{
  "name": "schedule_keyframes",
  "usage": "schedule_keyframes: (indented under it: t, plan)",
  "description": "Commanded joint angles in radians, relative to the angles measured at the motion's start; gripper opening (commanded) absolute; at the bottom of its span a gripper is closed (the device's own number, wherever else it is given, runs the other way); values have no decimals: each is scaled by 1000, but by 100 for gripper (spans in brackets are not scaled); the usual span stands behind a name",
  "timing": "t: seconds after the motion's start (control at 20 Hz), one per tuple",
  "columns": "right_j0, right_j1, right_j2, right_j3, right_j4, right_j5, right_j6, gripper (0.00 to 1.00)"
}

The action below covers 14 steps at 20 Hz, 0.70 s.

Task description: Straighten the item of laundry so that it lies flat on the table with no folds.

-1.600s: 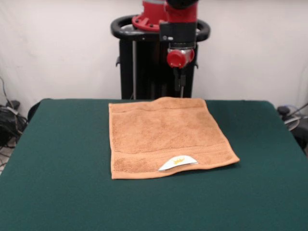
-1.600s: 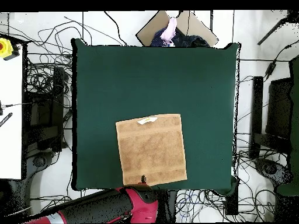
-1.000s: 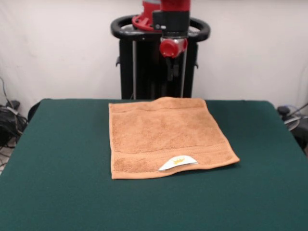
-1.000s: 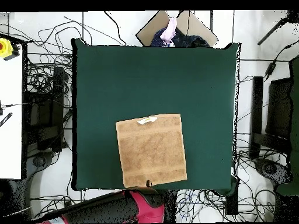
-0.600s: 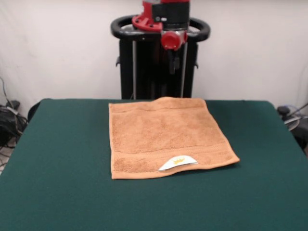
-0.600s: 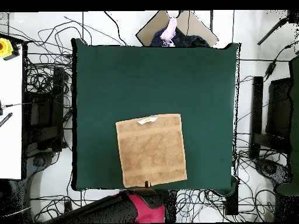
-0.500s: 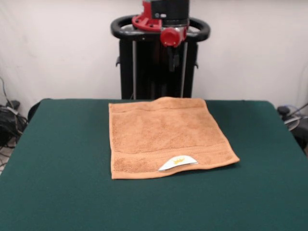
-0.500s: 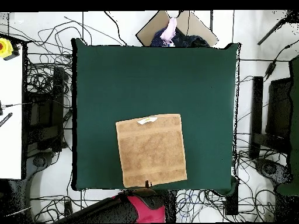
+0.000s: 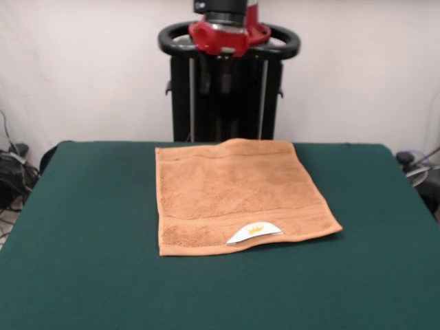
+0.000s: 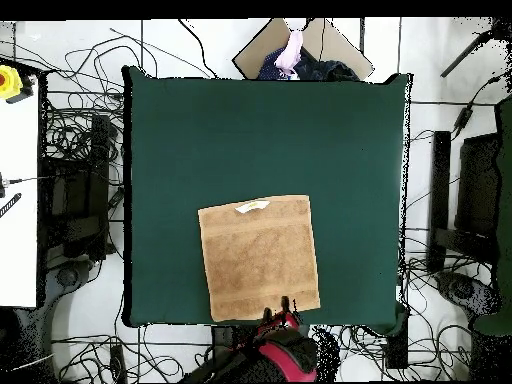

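Lying spread on the wide counter [image 9: 82,227] of dark green felt-like cloth is one small orange-tan terry towel [image 9: 237,196], roughly square, and it is the only item on that surface. Seen from above, the same towel [image 10: 259,258] sits on the counter [image 10: 200,140] near the edge closest to the robot's base, a little toward the left half, with its near edge just short of that counter edge. One woven band crosses the towel close to the edge that faces the front camera, and one small white label [image 9: 254,232] curls up from that edge; from above the label [image 10: 251,207] lies at the towel's far edge, at about its middle. The cloth looks flat, with its far edge in the front view slightly wavy.

One red and black hand [image 10: 279,309] shows from above at the towel's near edge, right of that edge's middle. It is open; whether it touches the cloth cannot be told.
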Motion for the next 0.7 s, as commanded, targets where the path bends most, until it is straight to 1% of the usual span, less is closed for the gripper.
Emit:
schedule_keyframes:
  t: [0.05, 0.1, 0.2, 0.3, 0.35, 0.45, 0.5, 0.55, 0.6, 0.65, 0.7]
  plan:
    - [-224, -210, 377, -5, 73, 310, 490, 100]
    - [-236, -201, 375, -2, 87, 306, 471, 100]
    - [-281, -180, 407, -2, 113, 306, 452, 100]
    - [-323, -180, 434, -1, 134, 322, 447, 100]
    - [-348, -198, 456, 3, 142, 348, 451, 100]
    - [-426, -265, 549, 26, 119, 433, 452, 100]
    - [-459, -292, 585, 38, 121, 465, 426, 100]
    - [-530, -348, 680, 60, 127, 542, 368, 100]
    - [-569, -376, 730, 70, 137, 578, 325, 100]
    - [-628, -414, 810, 78, 165, 631, 251, 100]
    - [-671, -437, 861, 88, 193, 661, 201, 100]
